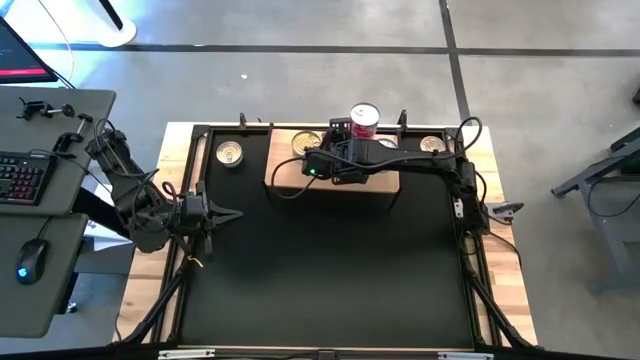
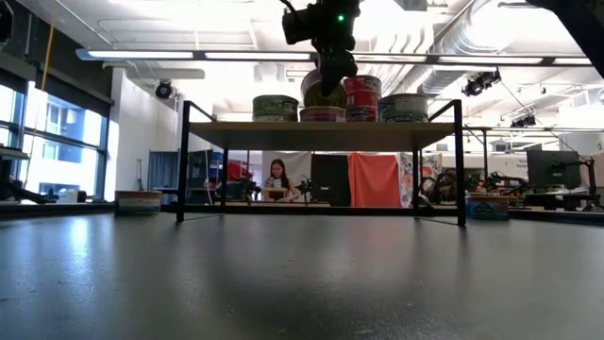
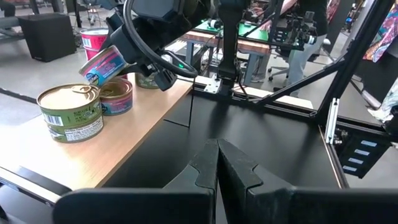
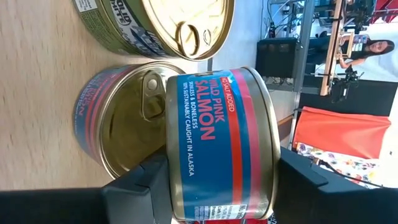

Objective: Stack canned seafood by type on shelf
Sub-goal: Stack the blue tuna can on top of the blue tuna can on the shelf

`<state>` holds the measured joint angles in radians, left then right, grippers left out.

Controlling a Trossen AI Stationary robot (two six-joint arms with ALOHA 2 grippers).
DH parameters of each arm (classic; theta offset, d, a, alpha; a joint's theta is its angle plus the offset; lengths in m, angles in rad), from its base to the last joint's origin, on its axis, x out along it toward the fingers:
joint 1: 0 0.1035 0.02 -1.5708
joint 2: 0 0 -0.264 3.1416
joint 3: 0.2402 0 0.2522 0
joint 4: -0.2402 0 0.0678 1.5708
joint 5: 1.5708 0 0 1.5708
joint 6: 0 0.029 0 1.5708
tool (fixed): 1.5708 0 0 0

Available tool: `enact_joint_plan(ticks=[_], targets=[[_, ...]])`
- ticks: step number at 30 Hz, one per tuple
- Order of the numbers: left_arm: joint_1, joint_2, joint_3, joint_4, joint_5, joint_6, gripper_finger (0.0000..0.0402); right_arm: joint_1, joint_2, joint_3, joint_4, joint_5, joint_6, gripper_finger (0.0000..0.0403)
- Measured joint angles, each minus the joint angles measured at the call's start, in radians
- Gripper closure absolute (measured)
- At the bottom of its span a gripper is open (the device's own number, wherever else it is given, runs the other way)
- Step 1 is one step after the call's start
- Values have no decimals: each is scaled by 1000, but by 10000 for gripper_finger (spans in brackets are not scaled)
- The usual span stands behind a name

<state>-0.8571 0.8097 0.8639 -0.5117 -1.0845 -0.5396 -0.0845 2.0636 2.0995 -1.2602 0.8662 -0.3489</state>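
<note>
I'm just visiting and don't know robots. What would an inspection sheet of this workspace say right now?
Surface: black mat over a wooden table.
Job's things: wooden shelf carrying green-labelled cans, a pink salmon can and a red stack; two cans stand off the shelf.
Clutter: nothing seen.
Grippers: right gripper shut on a tilted wild pink salmon can above the shelf; left gripper shut, empty, at the mat's left edge.
Cables: black cables run along both arms.
Surroundings: desk with keyboard and mouse; a person beyond the table.

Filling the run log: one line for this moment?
right hand: holds salmon can above matching can on shelf | left hand: shut, waiting
</note>
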Motion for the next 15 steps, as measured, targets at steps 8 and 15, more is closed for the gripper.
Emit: enact_joint_plan(ticks=[8, 15], targets=[[0, 0, 0, 0, 0, -9, 402, 0, -1, 0, 1, -25, 26, 210], [0, 0, 0, 0, 0, -9, 401, 5, -8, -1, 0, -71, 35, 158]])
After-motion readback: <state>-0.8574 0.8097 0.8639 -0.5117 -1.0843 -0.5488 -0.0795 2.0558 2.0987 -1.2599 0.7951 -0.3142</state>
